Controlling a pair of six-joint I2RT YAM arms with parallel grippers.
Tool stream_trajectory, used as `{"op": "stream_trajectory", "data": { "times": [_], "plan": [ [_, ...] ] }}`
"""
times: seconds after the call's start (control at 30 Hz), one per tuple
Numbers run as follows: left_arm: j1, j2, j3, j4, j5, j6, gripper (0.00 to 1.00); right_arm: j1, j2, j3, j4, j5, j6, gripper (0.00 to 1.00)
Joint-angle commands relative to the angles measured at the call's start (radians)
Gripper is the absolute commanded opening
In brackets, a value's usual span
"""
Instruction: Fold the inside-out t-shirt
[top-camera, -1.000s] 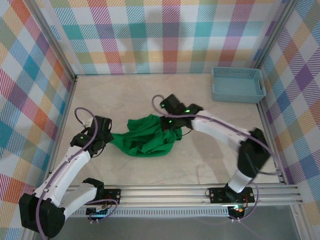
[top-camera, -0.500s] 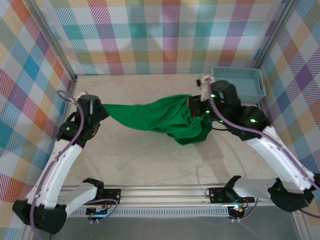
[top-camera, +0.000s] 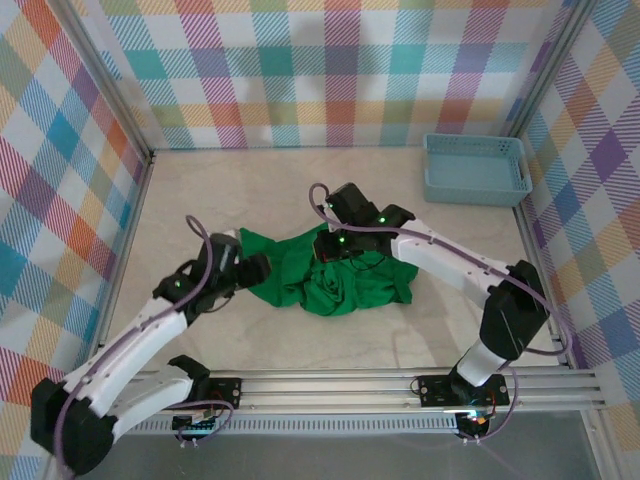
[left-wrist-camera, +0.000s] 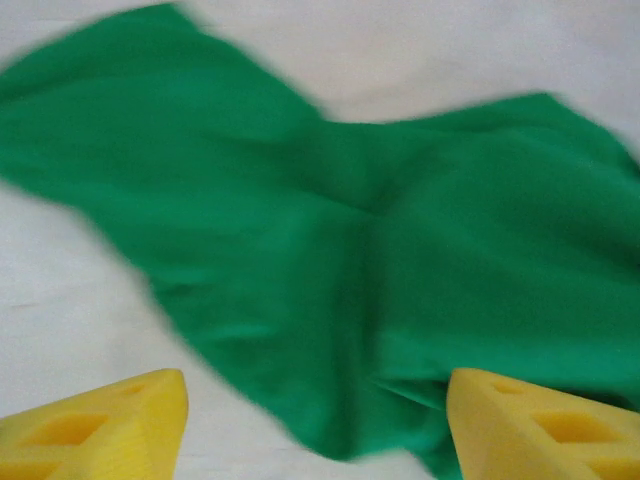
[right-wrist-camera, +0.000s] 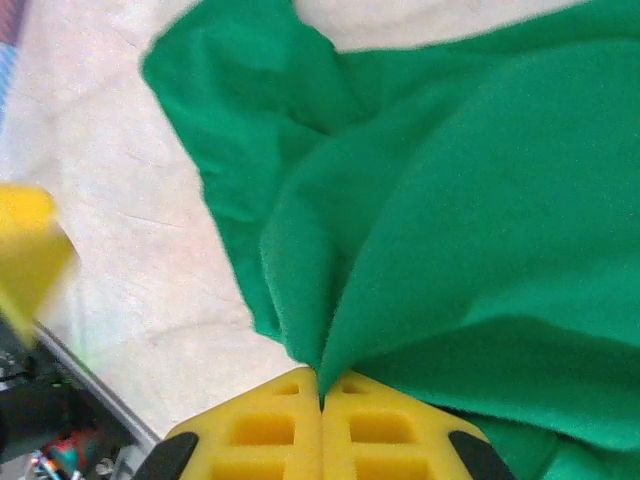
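Top external view has the t-shirt (top-camera: 345, 285) bunched at the middle of the table (top-camera: 230, 190), my right gripper (right-wrist-camera: 322, 385) pinching a fold and my left gripper (left-wrist-camera: 320, 420) spread empty, so I'd take a clean hem edge before pulling flat.

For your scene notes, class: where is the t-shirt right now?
Top view: the t-shirt lies bunched at the middle of the table, between the right gripper, shut on a fold, and the left gripper, open at its left edge.

The left fingers (left-wrist-camera: 100, 425) stand well apart; the right fingers (right-wrist-camera: 265, 435) are pressed tight together.
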Motion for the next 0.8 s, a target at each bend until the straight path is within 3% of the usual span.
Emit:
{"op": "stream_trajectory", "data": {
  "times": [0.0,0.2,0.33,0.47,0.6,0.7,0.77],
  "plan": [
    [-0.113,-0.020,-0.078,0.236,0.078,0.048,0.71,0.007,-0.083,-0.026,0.053,-0.031,0.014,0.00],
    [-0.263,0.111,-0.071,0.440,0.115,0.076,0.71,0.007,-0.112,-0.076,0.053,-0.003,0.020,0.00],
    [-0.313,0.260,0.000,0.456,0.097,0.120,0.66,0.007,-0.126,-0.085,0.060,-0.008,0.029,0.00],
    [-0.314,0.375,0.057,0.438,0.070,0.125,0.49,0.007,-0.132,-0.090,0.055,0.005,0.025,0.00],
    [-0.314,0.386,0.048,0.451,0.026,0.109,0.16,-0.004,-0.119,-0.085,0.023,0.048,0.031,0.00],
    [-0.316,0.353,-0.002,0.476,0.038,0.093,0.02,-0.065,-0.098,-0.072,0.012,0.033,0.029,0.01],
    [-0.327,0.312,-0.051,0.499,0.050,0.083,0.00,-0.108,-0.057,-0.038,-0.002,0.027,0.009,0.03]
  ]
}}
